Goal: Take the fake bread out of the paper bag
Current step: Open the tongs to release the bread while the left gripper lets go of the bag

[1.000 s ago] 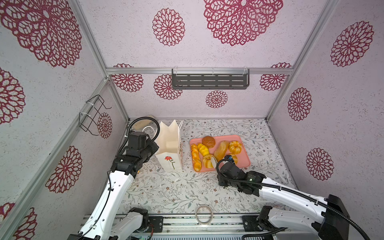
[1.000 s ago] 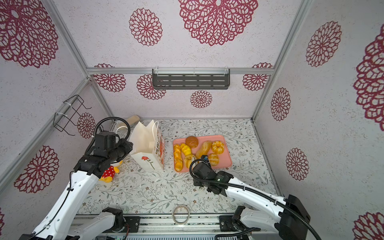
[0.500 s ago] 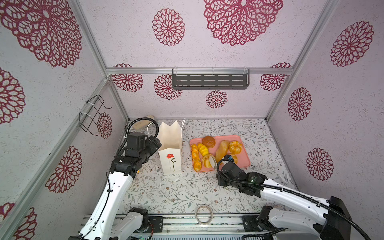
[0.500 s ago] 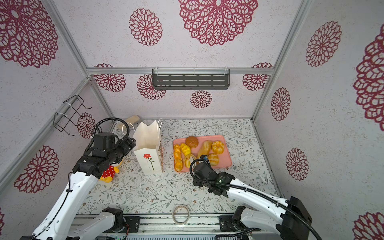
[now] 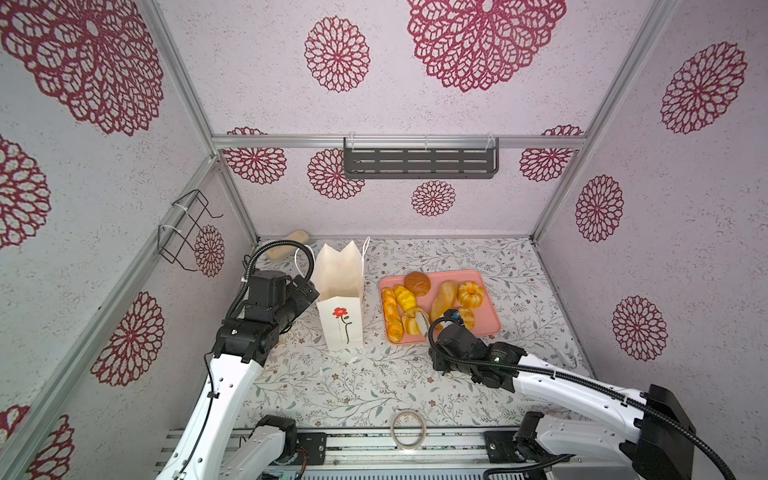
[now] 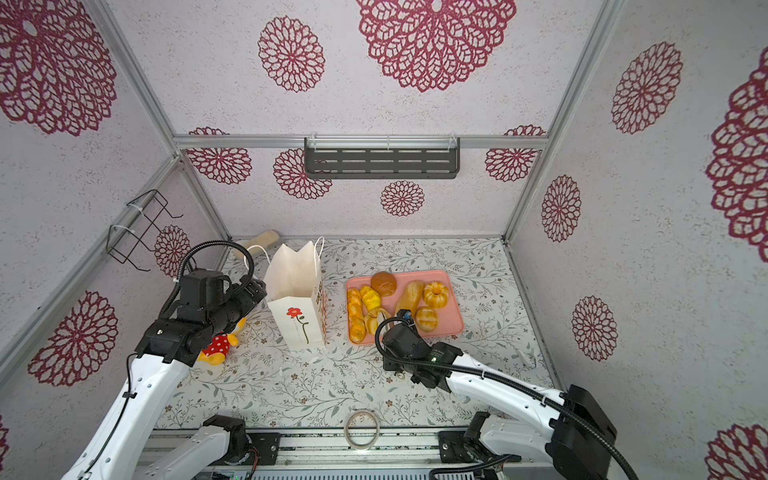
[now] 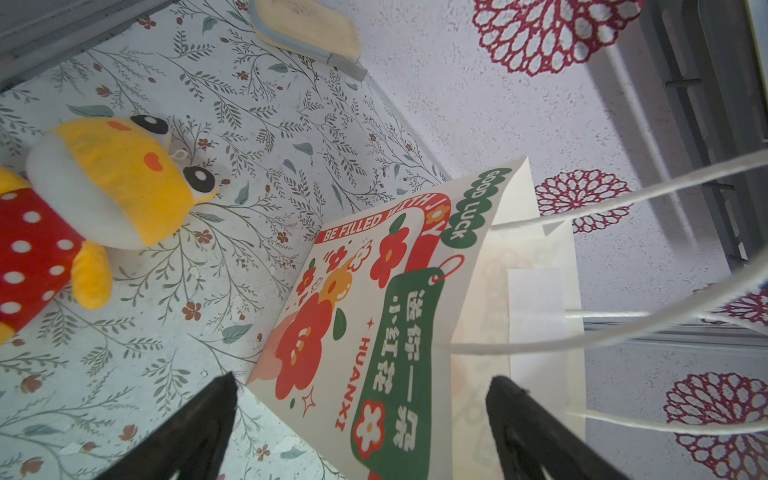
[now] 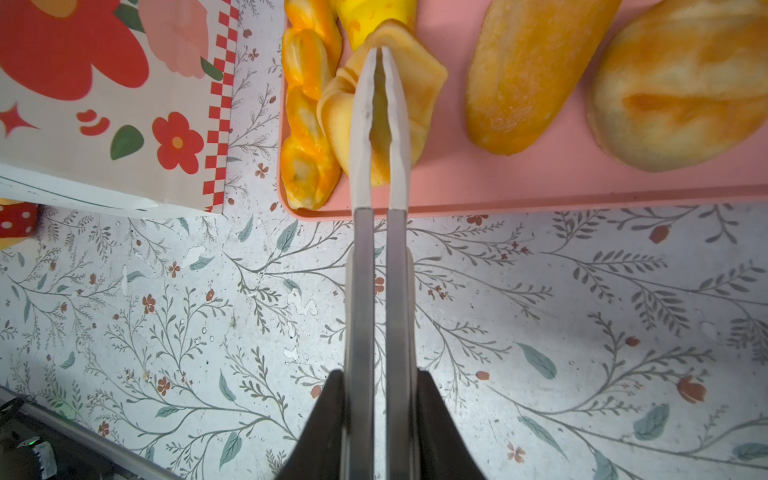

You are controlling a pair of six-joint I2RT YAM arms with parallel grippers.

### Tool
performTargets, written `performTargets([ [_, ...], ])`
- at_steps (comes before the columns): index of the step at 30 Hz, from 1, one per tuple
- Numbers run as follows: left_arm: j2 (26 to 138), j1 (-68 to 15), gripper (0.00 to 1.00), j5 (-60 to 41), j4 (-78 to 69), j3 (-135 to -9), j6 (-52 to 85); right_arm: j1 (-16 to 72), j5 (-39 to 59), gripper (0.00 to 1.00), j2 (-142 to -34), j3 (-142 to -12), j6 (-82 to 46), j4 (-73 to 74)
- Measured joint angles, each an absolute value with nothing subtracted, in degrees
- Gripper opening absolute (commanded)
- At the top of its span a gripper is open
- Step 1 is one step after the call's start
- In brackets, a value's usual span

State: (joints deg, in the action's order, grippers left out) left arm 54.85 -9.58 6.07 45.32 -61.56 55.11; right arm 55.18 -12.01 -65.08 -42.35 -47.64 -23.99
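White paper bag stands upright in both top views, where a second ago it leaned toward the left gripper. The fake bread, seven pieces by my count, lies on the pink tray just beside the bag, and nothing shows in the bag's mouth. From the left wrist, the jaws are spread wide with the bag's side between them, unpinched: it has let go. From the right wrist, the right gripper is clamped on metal tongs, their tips nearly together over a folded piece. Filling the bag looks unfinished.
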Motion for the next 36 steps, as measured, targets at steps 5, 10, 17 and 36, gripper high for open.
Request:
performTargets([
  [5, 53.71, -9.58, 0.98, 6.66, 45.8, -60.16, 55.13, 55.18, -11.75, 0.32, -65.08, -42.83, -47.72, -25.93],
  [10, 52.77, -9.58, 0.98, 6.98, 46.13, -59.07, 55.42, 55.18, -10.9, 0.34, -65.08, -42.94, -48.16, -27.75],
  [17, 50.46, -9.58, 0.98, 7.01, 46.3, -57.36, 55.92, 55.18, -10.26, 0.35, -65.06, -43.68, -48.21, -29.61],
  [36, 48.47, -9.58, 0.98, 7.16, 46.33, -55.79, 56.18, 55.11, -10.28, 0.45, -62.06, -44.03, -49.23, -32.93],
])
